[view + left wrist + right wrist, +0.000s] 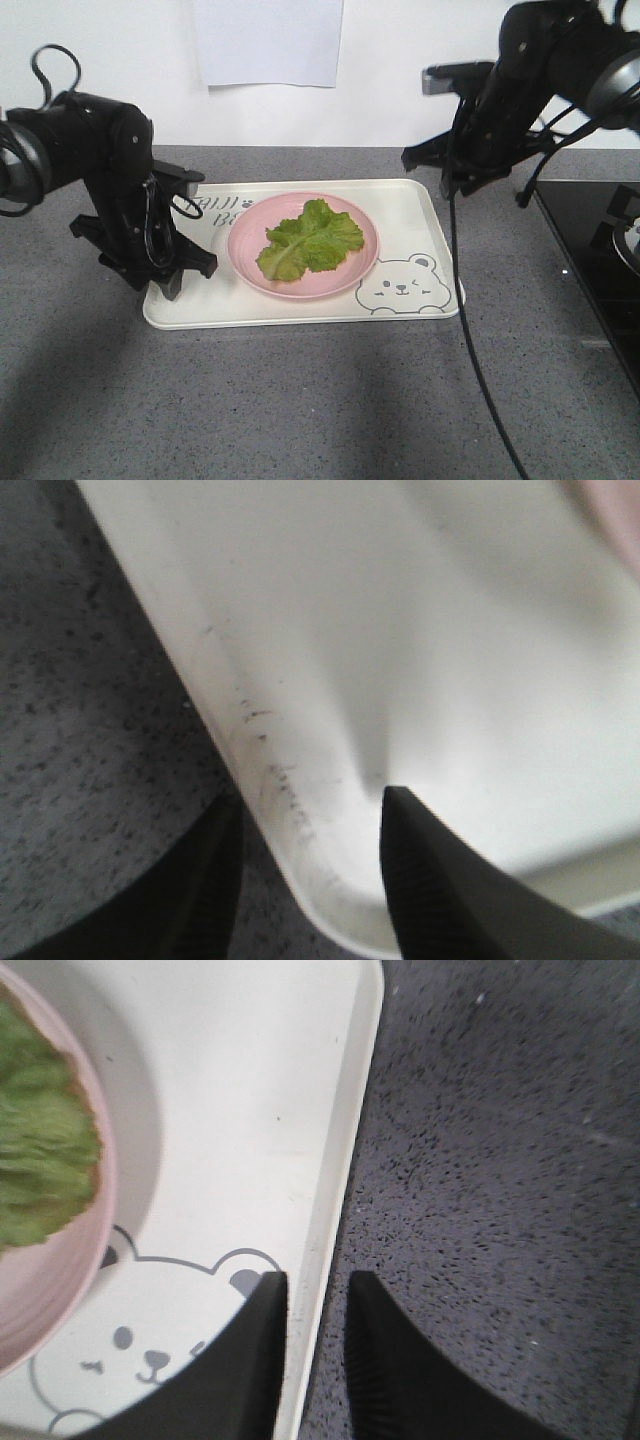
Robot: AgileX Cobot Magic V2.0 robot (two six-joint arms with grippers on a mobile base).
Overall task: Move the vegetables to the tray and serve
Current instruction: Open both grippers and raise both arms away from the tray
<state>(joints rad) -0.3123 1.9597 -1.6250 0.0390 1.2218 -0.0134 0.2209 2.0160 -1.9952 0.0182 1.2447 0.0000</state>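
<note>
The vegetables, a crinkly green lettuce leaf (310, 240) (35, 1140), lie on a round pink plate (300, 293) (60, 1290) that stands in the middle of the cream tray (420, 220) (400, 630) (250, 1110). My left gripper (172, 285) (312, 805) is low at the tray's left near corner, open, one finger (210, 880) over the counter and the other inside the rim. My right gripper (450, 188) (318, 1285) is at the tray's right edge, open, raised well above the rim beside the bear face (150, 1340). A gap shows on the counter side.
The tray rests on a grey speckled counter (300, 400). A black cooktop (590, 260) fills the right side. A black cable (480, 370) runs from the right arm down across the counter. White paper (268, 40) hangs on the back wall.
</note>
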